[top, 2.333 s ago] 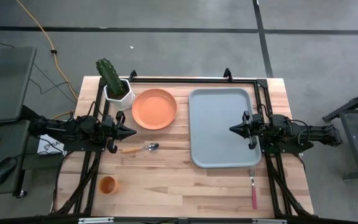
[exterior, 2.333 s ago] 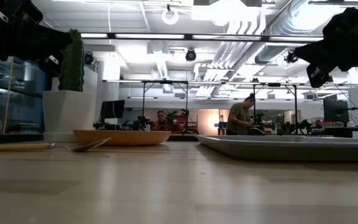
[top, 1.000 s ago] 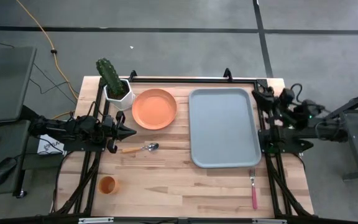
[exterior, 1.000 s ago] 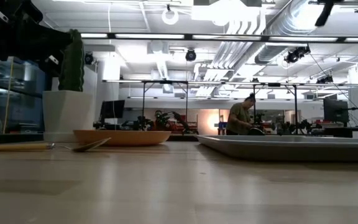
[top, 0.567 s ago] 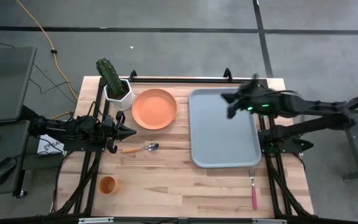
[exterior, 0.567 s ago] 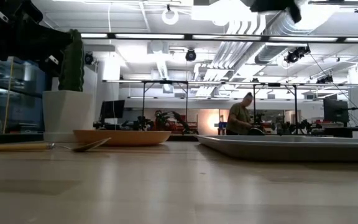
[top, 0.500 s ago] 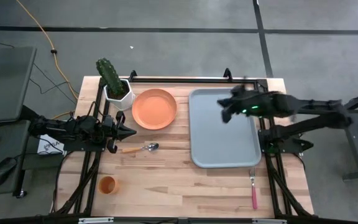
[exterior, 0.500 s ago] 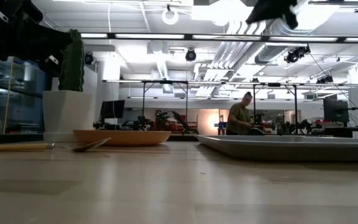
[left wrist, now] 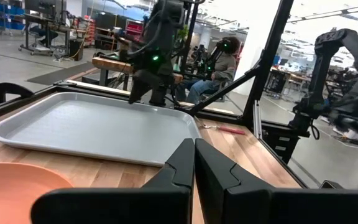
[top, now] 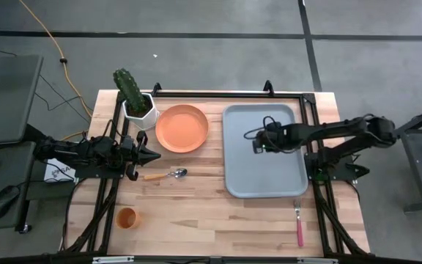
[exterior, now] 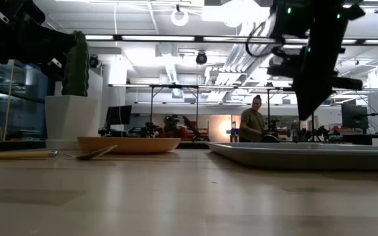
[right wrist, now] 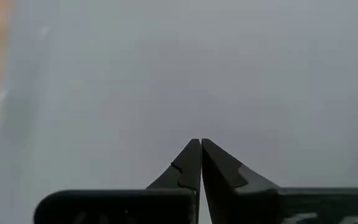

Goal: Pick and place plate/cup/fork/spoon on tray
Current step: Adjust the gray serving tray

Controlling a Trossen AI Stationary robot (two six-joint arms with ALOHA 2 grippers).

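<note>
My right gripper (top: 258,141) hangs over the middle-left of the large grey-blue rectangular tray (top: 247,172), fingers pressed together, holding nothing. Right wrist view shows the dark fingertips (right wrist: 194,155) meeting at a point above bare grey tray floor. My left gripper (top: 152,155) waits at the left side of the wooden table (top: 211,220), also closed and empty, tip just beyond the spoon.

Tray holds nothing yet; all four items lie on the table. Round orange shallow-rimmed plastic plate (top: 182,128) sits just left of the tray, next to the white faceted pot with a green cactus (top: 134,99) at the far left. Small spoon with silver metal bowl and orange-yellow handle (top: 165,175) lies nearer than the plate, left of the tray. Small orange handleless cup (top: 126,218) stands at the near left, well apart from the rest. Slim fork with silver tines and pink handle (top: 297,220) lies near right, tines just off the tray's near edge.

Handling guesses: plate looks light, stiff, probably slick plastic; I would pinch the rim, it sits flat so there is little to get under. Cup light, could tip; grip across the rim or wall. Fork and spoon thin, rigid, lying flat; take each at mid-handle, jaws across it, pressing close to the wood. Nothing looks fragile.
</note>
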